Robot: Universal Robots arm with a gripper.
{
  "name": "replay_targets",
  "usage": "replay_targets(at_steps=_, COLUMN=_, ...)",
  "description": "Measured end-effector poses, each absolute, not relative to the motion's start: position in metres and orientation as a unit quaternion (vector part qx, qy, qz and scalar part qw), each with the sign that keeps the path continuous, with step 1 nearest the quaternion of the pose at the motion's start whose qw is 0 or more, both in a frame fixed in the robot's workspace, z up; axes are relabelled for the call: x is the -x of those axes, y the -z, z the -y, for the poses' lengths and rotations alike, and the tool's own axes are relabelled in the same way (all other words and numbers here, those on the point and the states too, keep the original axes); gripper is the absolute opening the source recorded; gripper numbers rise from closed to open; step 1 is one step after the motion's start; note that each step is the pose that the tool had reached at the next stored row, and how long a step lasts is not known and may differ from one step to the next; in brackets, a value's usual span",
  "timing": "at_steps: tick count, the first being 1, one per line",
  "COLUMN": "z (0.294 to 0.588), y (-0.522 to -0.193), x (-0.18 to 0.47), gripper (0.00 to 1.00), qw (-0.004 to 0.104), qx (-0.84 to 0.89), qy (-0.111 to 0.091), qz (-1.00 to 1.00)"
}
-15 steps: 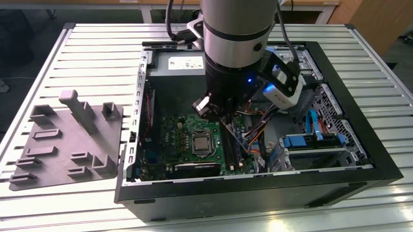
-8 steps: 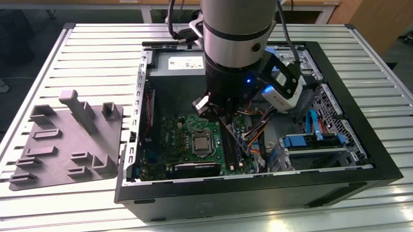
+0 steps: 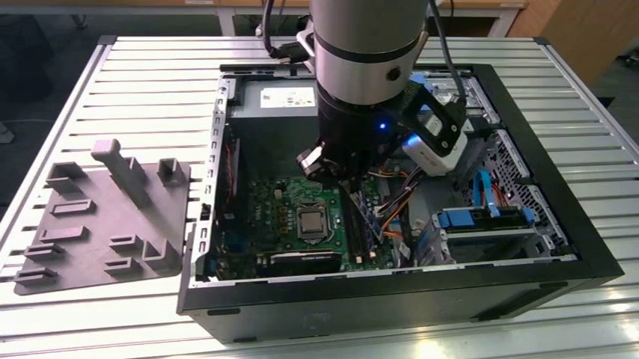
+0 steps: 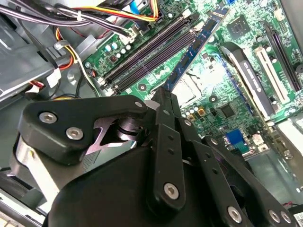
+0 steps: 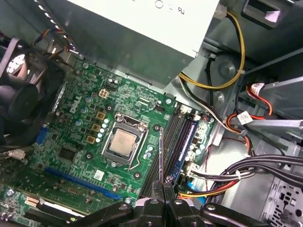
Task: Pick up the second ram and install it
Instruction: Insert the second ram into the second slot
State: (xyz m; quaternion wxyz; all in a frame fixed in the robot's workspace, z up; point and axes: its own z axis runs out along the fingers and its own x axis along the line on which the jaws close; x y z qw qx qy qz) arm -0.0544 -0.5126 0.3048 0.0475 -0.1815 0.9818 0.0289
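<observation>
In the first wrist view my gripper (image 5: 164,187) is shut on the second ram (image 5: 161,152). The ram is a thin dark stick seen edge-on and stands out straight from the fingertips. It hangs just above the motherboard's black memory slots (image 5: 173,137), between the processor socket (image 5: 123,144) and a blue module (image 5: 185,142) seated in a slot. The second wrist view has the closed fingers (image 4: 163,101) by the same slots (image 4: 147,52), with the ram held in the fingertips. In the exterior view the gripper (image 3: 334,173) reaches down into the open computer case (image 3: 559,224) over the green board.
A grey moulded tray (image 3: 100,217) with upright posts lies on the slatted table at the exterior view's left. Inside the case are the power supply (image 3: 284,97), bundles of coloured cables (image 5: 213,85), a black fan (image 5: 19,99) and a drive cage with blue tabs (image 3: 479,221).
</observation>
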Motion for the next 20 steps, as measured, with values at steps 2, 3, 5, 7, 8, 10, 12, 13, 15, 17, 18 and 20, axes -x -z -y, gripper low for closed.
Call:
replay_targets(at_steps=2, z=0.5126, y=-0.3048, x=0.0544, gripper=0.11, qw=0.048, qx=0.175, qy=-0.029, qz=-0.983)
replay_targets(at_steps=3, z=0.5126, y=-0.3048, x=0.0544, gripper=0.11, qw=0.048, qx=0.171, qy=-0.028, qz=-0.984)
replay_targets(at_steps=5, z=0.5126, y=-0.3047, x=0.0544, gripper=0.11, qw=0.048, qx=0.164, qy=-0.028, qz=-0.985)
replay_targets(at_steps=7, z=0.5126, y=-0.3047, x=0.0544, gripper=0.11, qw=0.048, qx=0.157, qy=-0.028, qz=-0.986)
replay_targets(at_steps=8, z=0.5126, y=-0.3047, x=0.0544, gripper=0.11, qw=0.048, qx=0.153, qy=-0.028, qz=-0.987)
replay_targets(at_steps=10, z=0.5126, y=-0.3047, x=0.0544, gripper=0.11, qw=0.049, qx=0.146, qy=-0.027, qz=-0.988)
replay_targets(at_steps=12, z=0.5126, y=-0.3046, x=0.0544, gripper=0.11, qw=0.049, qx=0.138, qy=-0.027, qz=-0.989)
replay_targets(at_steps=13, z=0.5126, y=-0.3046, x=0.0544, gripper=0.11, qw=0.049, qx=0.134, qy=-0.027, qz=-0.989)
replay_targets(at_steps=15, z=0.5126, y=-0.3046, x=0.0544, gripper=0.11, qw=0.049, qx=0.126, qy=-0.026, qz=-0.990)
replay_targets(at_steps=17, z=0.5126, y=-0.3046, x=0.0544, gripper=0.11, qw=0.049, qx=0.118, qy=-0.026, qz=-0.991)
replay_targets(at_steps=18, z=0.5126, y=-0.3045, x=0.0544, gripper=0.11, qw=0.049, qx=0.114, qy=-0.026, qz=-0.992)
replay_targets(at_steps=20, z=0.5126, y=-0.3045, x=0.0544, gripper=0.11, qw=0.050, qx=0.106, qy=-0.025, qz=-0.993)
